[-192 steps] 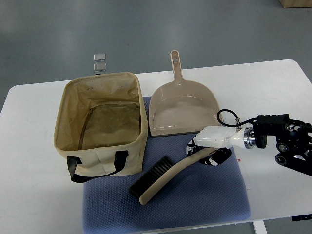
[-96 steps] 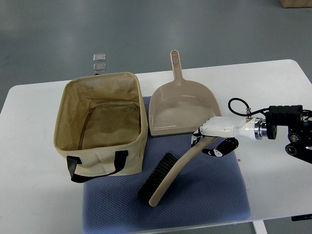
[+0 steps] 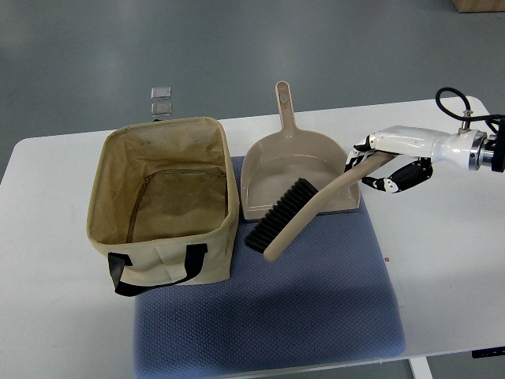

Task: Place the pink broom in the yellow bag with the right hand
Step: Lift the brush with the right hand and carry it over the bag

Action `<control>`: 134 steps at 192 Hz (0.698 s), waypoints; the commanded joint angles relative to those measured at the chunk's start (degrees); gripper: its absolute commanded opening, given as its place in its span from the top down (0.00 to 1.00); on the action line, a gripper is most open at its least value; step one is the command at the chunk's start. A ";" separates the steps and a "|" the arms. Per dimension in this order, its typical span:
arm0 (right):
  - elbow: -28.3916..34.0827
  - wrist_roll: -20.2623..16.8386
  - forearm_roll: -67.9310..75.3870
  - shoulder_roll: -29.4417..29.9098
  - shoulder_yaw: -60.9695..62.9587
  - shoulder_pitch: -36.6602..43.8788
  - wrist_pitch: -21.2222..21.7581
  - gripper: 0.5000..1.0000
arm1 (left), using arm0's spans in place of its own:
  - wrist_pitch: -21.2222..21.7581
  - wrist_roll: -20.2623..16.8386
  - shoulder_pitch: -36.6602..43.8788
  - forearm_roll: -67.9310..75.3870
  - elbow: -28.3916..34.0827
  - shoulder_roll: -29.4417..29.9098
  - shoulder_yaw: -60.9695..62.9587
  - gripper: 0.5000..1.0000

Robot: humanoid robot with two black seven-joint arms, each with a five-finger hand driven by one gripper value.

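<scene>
- Bench (image 3: 442, 260): white, bare on its right side; blue mat (image 3: 316, 316) lies mid-front, open space on it nr the front edge.
- My right hand (image 3: 387, 162) comes in from the right edge, fingers clamped on the handle end of the pink broom (image 3: 304, 209).
- Broom hangs tilted in the air, bristles down-left, over the dustpan (image 3: 292, 170) front lip & mat.
- Yellow bag (image 3: 162, 201) stands open at left, just beside the dustpan, black strap in front; nothing visible inside.
</scene>
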 commanded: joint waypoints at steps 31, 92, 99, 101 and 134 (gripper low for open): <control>-0.72 -0.16 6.48 -6.01 -0.07 8.78 2.89 1.00 | 0.00 0.00 0.08 0.00 0.00 0.00 0.00 0.00; -6.17 -0.69 8.24 -6.19 0.02 19.42 6.75 1.00 | 0.00 0.00 0.00 0.00 0.00 0.00 0.00 0.00; -6.61 -0.78 8.24 -4.52 0.02 20.12 6.75 1.00 | 0.00 0.00 0.00 0.00 0.00 0.00 0.09 0.00; -6.70 -0.87 8.24 -3.81 -0.07 20.38 6.84 1.00 | 0.00 0.00 0.00 0.00 0.00 0.00 0.00 0.00; -11.88 -2.10 7.89 6.03 -0.24 23.72 6.93 1.00 | 0.00 0.00 0.00 0.00 0.00 0.00 0.00 0.00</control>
